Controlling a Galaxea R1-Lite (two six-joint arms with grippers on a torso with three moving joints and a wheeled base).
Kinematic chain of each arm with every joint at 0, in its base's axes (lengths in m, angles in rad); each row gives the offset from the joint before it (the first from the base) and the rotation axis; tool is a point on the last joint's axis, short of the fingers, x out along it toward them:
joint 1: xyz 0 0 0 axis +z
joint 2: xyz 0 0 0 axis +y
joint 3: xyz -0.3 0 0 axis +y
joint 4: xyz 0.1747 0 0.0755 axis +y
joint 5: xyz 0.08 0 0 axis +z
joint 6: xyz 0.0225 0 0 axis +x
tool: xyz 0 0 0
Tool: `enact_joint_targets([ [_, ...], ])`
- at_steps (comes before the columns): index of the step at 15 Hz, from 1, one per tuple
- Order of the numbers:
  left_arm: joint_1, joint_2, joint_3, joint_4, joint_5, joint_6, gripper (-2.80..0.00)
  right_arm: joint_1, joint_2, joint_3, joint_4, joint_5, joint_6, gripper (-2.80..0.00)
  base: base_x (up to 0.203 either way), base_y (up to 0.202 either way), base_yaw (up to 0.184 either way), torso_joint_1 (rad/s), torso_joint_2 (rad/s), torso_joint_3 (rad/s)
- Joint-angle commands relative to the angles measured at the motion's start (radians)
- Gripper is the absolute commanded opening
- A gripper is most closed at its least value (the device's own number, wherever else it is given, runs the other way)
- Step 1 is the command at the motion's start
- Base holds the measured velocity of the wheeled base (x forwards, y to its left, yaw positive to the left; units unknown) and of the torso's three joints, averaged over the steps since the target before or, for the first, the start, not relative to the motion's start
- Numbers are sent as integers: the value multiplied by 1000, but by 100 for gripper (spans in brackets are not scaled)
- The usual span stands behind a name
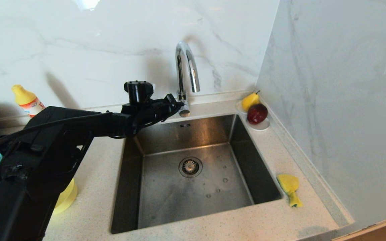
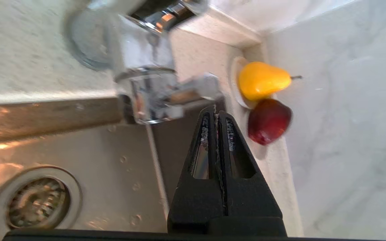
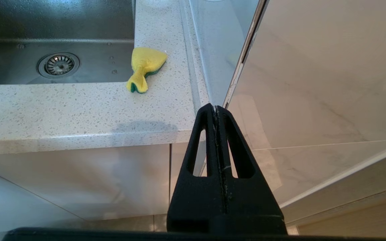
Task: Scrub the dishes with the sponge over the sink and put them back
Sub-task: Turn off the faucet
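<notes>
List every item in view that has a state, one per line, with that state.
left gripper: shut, empty, at the tap's base
right gripper: shut, empty, parked below the counter edge
tap: no water running
sink: holds no dishes, a few droplets
sponge: crumpled, on the counter beside the sink

My matte black fingers [image 2: 217, 115] contrast with the white speckled stone tabletop [image 1: 273, 147], the grey brushed-steel sink [image 1: 166, 197], the yellow crumpled sponge [image 1: 289, 187] edged green, a yellow pear [image 1: 250, 100], and a dark red apple [image 1: 257, 113].
</notes>
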State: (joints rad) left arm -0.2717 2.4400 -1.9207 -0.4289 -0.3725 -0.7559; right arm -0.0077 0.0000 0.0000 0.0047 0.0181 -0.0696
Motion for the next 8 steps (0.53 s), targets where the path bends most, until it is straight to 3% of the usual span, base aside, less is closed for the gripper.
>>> enact_joint_targets([
  [1,3,14,0,-4,7,0,-280,0,2,0,0,0,-1,-280,0,0,0,0,0,0],
  [8,42,16,0,-4,13,4,-280,0,2,0,0,0,-1,-280,0,0,0,0,0,0],
])
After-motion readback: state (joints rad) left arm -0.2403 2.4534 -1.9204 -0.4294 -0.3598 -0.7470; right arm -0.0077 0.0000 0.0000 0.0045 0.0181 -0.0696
